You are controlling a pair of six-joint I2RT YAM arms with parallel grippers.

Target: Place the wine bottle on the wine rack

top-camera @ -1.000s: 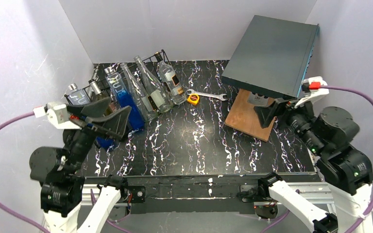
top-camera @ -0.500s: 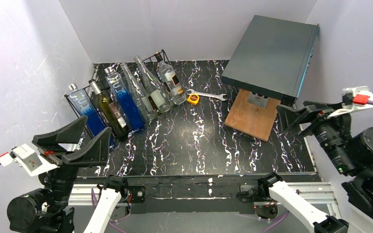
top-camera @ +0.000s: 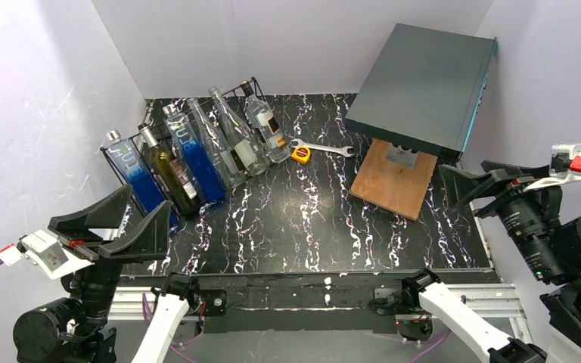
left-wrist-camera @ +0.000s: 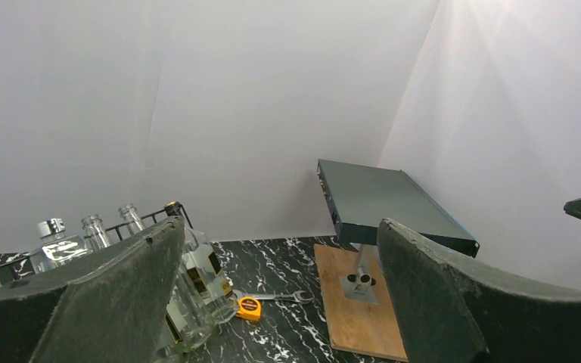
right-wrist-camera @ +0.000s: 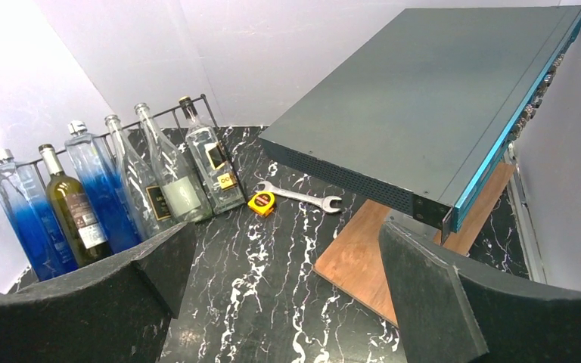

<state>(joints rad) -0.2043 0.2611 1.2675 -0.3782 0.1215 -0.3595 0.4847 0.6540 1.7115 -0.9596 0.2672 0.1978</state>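
**Wine bottle [top-camera: 170, 170] lodged in the wine rack [top-camera: 253, 79]**

Showed the wine bottle, dark green with a pale label, leaning neck-up in the black wire frame at the far left of the table [top-camera: 310, 219]. Placed it second from the left in a row of six, between two blue-tinted bottles [top-camera: 197, 162], just beside each; could not tell whether touching.

Caught the left gripper [top-camera: 150, 198] high at the near left corner, jaws spread wide, gripping nothing. Caught the right gripper [top-camera: 467, 174] at the right edge, equally wide and equally empty, well apart from the wine rack.

Noted a spanner [top-camera: 321, 147] and a yellow tape measure [top-camera: 300, 154] lying near the rack's right end, and a dark grey box [top-camera: 424, 76] tilted over a wooden board [top-camera: 389, 185] further right.

Judged the placing as good as done. Left little to spoil it, yet risked two things: a sweep of the left arm toward the row, near enough to clip a neck and tip the close-packed glass together; and a slide of the leaning bottle along the glossy marbled top, if poorly seated in the thin wire. Could not see the base's seating from any view.
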